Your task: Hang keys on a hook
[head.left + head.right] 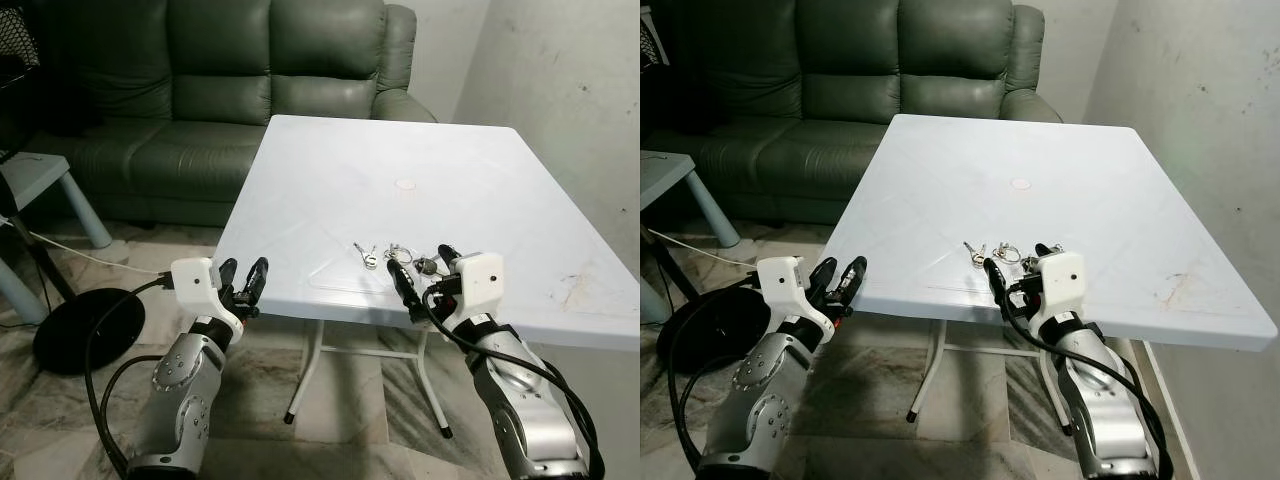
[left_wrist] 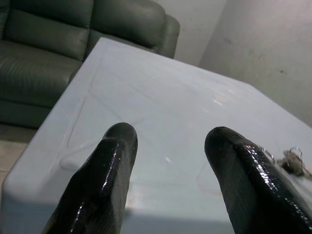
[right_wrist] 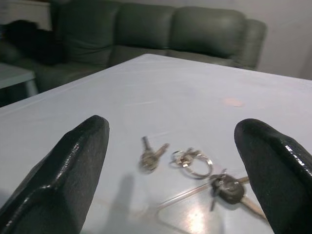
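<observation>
A bunch of keys (image 1: pixel 366 254) lies near the front edge of the white table (image 1: pixel 400 150): two small silver keys, a ring (image 1: pixel 398 251) and a dark-headed key (image 1: pixel 430 265). My right gripper (image 1: pixel 424 270) hovers open just in front of them at the table's front edge. In the right wrist view its gripper (image 3: pixel 173 124) frames the small keys (image 3: pixel 151 155), the ring (image 3: pixel 192 162) and the dark key (image 3: pixel 226 187). My left gripper (image 1: pixel 243 275) is open with nothing in it, beside the table's front left corner. In the left wrist view the left gripper (image 2: pixel 170 134) looks across the tabletop.
A dark green sofa (image 1: pixel 230 90) stands behind the table. On the floor at left are a pale side table (image 1: pixel 40 175), a black round base (image 1: pixel 85 325) and a white cable (image 1: pixel 90 258). A wall (image 1: pixel 570 100) runs close along the table's right side.
</observation>
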